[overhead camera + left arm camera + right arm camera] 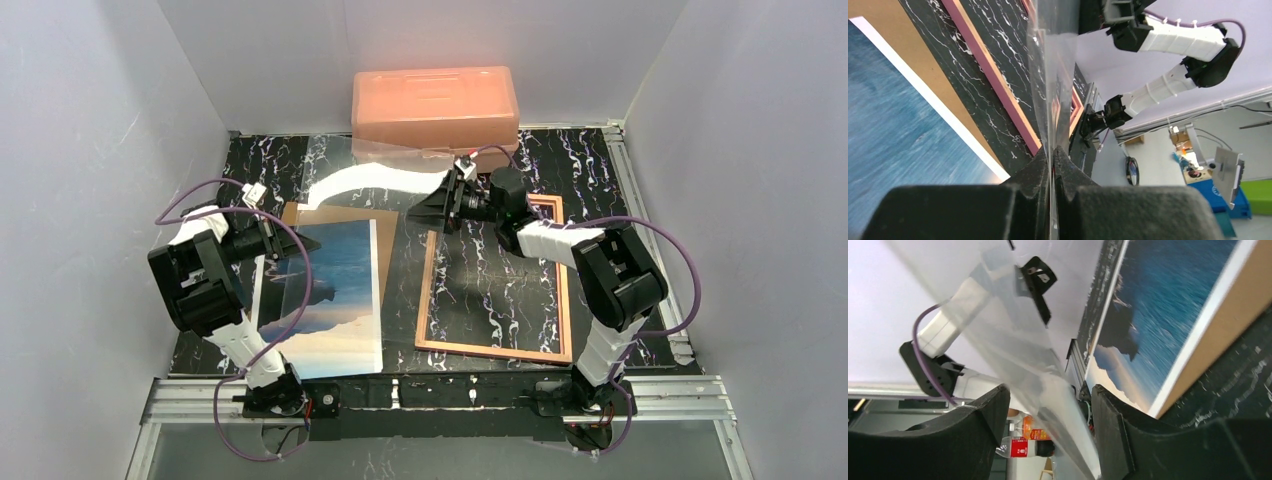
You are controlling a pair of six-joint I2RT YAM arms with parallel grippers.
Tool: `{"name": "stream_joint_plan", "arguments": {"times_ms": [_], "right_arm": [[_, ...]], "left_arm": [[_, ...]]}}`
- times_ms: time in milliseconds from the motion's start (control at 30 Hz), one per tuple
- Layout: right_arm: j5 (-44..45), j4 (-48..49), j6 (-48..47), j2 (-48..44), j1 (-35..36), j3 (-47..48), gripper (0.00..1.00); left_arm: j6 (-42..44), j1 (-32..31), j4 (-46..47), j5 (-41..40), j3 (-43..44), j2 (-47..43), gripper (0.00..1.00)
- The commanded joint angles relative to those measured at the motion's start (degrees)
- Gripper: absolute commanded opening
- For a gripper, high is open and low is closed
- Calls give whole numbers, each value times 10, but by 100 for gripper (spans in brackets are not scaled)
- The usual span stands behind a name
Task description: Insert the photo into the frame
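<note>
Pink frame (425,295) flat on the marble surface (585,165) showing through its opening, photo (335,300) on brown backing board (340,212) left of the frame, clear pane (1050,75) raised off the frame's far-left corner, left end effector (1053,150) clamped on it, right end effector (1050,390) spread around it, salmon box (435,105) lidded behind the frame.

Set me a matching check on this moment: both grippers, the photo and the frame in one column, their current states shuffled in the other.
Things:
1. left gripper
2. right gripper
3. photo
4. frame

States:
A. lies flat on the brown board
B. jaws apart, clear sheet running between them
C. lies on the table, no photo in it
D. shut on the clear sheet

Pairs: 1-D, 2-B, 3-A, 4-C
</note>
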Motion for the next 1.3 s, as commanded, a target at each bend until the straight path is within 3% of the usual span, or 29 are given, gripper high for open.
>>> {"name": "stream_joint_plan", "arguments": {"times_ms": [0, 233, 567, 900, 1033, 1167, 1267], "right_arm": [[26, 32, -1, -21, 5, -46, 69], [71, 97, 36, -4, 24, -94, 74], [107, 182, 55, 23, 36, -190, 90], [126, 291, 106, 71, 84, -210, 89], [140, 235, 79, 73, 102, -193, 89], [165, 118, -2, 25, 107, -184, 91], [175, 92, -27, -2, 107, -183, 92]], "left_arm": [[-11, 3, -104, 115, -21, -39, 0], [-18, 9, -103, 134, -43, -43, 0], [-35, 53, -103, 135, -38, -31, 0], [-19, 53, -103, 134, -55, -22, 0], [-31, 54, -103, 134, -42, -29, 0], [-77, 54, -103, 134, 2, -58, 0], [-101, 54, -103, 134, 30, -85, 0]]}}
